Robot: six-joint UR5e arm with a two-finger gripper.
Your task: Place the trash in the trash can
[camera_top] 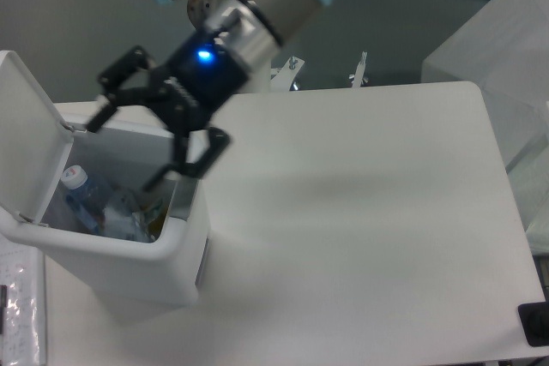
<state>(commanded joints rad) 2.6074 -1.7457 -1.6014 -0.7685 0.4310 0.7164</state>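
The white trash can [176, 242] stands at the table's left edge with its flip lid [26, 135] up. The crushed clear bottle with a white cap [81, 190] lies inside the can, among blue and yellow wrappers. My gripper [124, 152] hangs over the can's opening, its black fingers [184, 163] spread wide and holding nothing. The white tissue wad is not in view.
A translucent plastic box [497, 49] stands at the back right. Two metal clamps [296, 66] sit at the table's far edge. A dark object [536, 323] is at the lower right corner. A white perforated strip [21, 297] lies at the lower left.
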